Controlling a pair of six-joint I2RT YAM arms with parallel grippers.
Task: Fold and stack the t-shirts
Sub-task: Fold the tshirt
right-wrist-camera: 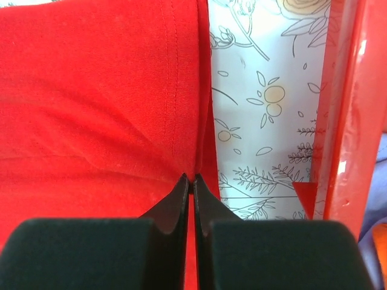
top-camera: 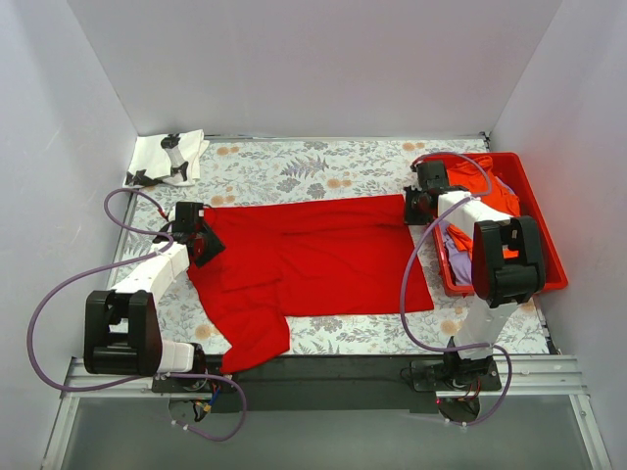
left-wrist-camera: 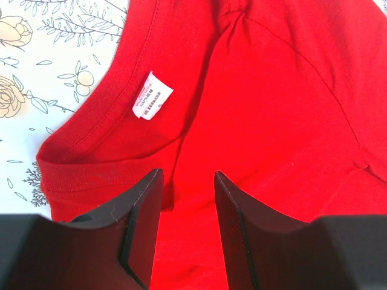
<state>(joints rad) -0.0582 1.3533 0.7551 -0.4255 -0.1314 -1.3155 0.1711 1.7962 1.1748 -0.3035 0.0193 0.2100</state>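
Note:
A plain bright red t-shirt (top-camera: pixel 323 259) lies spread across the floral table, collar to the left and hem to the right. My left gripper (top-camera: pixel 204 240) is open and low over the shirt just inside the collar. In the left wrist view (left-wrist-camera: pixel 187 181) the red cloth (left-wrist-camera: pixel 272 90) and its white neck label (left-wrist-camera: pixel 152 95) show beyond the parted jaws. My right gripper (top-camera: pixel 413 208) is shut on the shirt's hem at the far right corner. The right wrist view (right-wrist-camera: pixel 193 179) shows the jaws pinching the hem edge (right-wrist-camera: pixel 181 90). A white t-shirt with black print (top-camera: pixel 167 157) lies at the back left.
A rigid red plastic tray (top-camera: pixel 532 188) stands at the right, holding an orange shirt (top-camera: pixel 500 191) and a lavender one (top-camera: pixel 458 245). Its wall (right-wrist-camera: pixel 344 121) is close to the right of my right gripper. One red sleeve (top-camera: pixel 255 343) reaches the table's near edge.

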